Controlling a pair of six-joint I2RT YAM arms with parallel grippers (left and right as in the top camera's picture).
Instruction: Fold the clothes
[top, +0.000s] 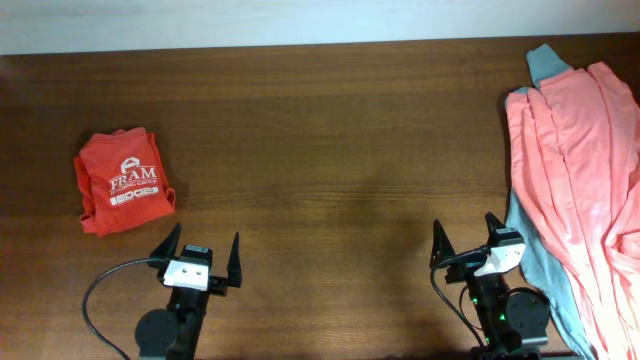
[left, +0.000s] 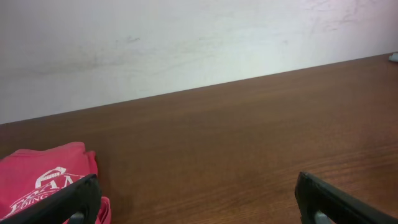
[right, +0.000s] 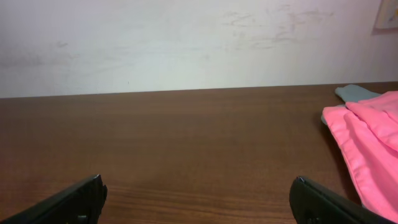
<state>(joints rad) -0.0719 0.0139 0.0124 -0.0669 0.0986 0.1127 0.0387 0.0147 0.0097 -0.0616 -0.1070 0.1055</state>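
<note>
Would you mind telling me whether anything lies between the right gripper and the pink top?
Nothing visible blocks it. Between the open right gripper and the pink top there is only bare table and the flat edge of the grey-blue garment underneath the top. The red shirt lies far off, near the left gripper.

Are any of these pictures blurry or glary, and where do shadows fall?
Overhead: sharp, evenly lit, no strong glare on the table, soft shadow edging the red shirt. Left wrist: the fingers at the bottom edge look slightly soft. Right wrist: clear, dark shadow beside the salmon-pink top.
</note>
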